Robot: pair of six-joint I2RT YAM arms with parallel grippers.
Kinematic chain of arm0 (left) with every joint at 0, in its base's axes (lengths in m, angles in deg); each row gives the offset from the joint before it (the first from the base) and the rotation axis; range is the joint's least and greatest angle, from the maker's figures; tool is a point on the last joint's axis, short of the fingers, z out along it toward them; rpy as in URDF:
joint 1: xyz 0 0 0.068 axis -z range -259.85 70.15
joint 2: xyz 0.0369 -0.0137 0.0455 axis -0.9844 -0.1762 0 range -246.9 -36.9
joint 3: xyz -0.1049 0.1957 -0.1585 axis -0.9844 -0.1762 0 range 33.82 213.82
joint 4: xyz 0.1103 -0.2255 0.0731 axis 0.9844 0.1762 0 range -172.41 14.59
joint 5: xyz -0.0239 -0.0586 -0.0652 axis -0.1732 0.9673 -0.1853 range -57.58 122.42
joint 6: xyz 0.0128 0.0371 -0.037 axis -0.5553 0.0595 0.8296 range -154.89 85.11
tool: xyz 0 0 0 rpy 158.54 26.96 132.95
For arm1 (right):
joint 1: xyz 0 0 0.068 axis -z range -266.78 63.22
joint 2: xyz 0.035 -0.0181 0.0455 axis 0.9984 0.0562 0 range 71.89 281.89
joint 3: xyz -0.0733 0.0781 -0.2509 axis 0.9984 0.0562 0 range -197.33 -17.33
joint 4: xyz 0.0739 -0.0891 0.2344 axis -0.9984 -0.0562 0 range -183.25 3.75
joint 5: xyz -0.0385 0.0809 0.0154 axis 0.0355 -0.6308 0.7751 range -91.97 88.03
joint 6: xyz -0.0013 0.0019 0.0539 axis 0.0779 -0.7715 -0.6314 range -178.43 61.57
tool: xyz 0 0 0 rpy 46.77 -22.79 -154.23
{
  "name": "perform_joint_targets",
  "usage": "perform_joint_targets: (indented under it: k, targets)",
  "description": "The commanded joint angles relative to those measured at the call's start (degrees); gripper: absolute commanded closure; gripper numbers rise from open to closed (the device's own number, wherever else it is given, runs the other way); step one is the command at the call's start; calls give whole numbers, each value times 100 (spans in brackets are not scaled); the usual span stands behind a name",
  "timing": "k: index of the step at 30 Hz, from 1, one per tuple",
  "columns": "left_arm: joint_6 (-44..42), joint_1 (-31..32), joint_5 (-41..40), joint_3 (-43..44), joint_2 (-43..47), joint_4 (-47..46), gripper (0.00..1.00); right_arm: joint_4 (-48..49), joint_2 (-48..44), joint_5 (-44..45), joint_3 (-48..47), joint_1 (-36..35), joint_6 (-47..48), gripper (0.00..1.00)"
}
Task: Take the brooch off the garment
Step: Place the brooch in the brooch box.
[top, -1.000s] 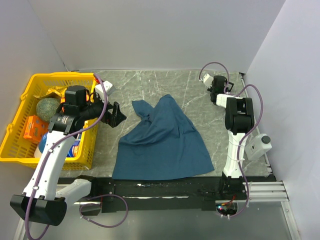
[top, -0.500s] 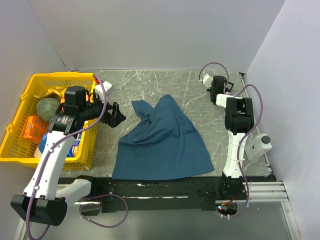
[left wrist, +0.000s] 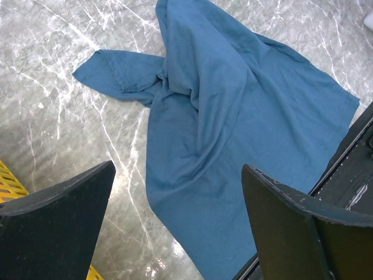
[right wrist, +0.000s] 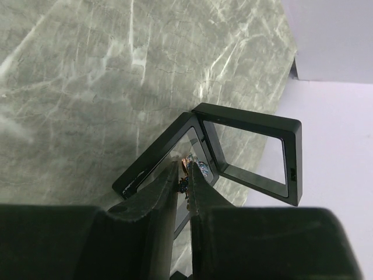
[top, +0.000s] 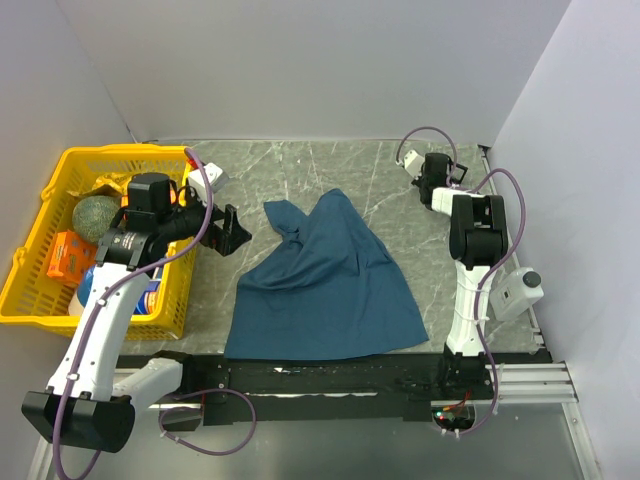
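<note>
Brooch tiny, light, stiff, sharp, so pinch its body; right gripper barely parted round it above case, hold unclear; left gripper spread.

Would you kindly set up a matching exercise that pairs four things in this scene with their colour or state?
Things:
1. garment
2. basket
3. hinged case
4. left gripper

Colour or state:
A. black, lid standing open
B. yellow
C. jaws wide apart, nothing between them
D. teal-blue, crumpled on the table

Pairs: 1-D, 2-B, 3-A, 4-C
</note>
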Motion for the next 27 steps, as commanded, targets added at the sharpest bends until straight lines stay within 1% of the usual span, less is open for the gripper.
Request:
perform_joint_targets:
  k: [1, 8, 11, 16, 21, 22, 27]
  targets:
    - [62, -52, 175, 39, 119, -202, 4, -343, -92, -202, -267, -27, -287, 81]
    - [62, -69, 202, 39, 128, -211, 4, -686, -153, -352, -416, -27, -498, 80]
    - [62, -78, 202, 30, 128, -211, 4, -888, -144, -404, -566, -36, -630, 77]
    - [62, -96, 219, 21, 137, -211, 4, -1161, -118, -483, -786, -27, -797, 70]
    - [71, -113, 246, -23, 172, -246, 4, -1179, -162, -572, -795, -36, -885, 69]
    - [71, -122, 246, -32, 172, -246, 4, -1336, -171, -580, -795, -36, -885, 69]
    - [80, -131, 290, -14, 172, -246, 4, -1530, -294, -756, -812, -36, -947, 69]
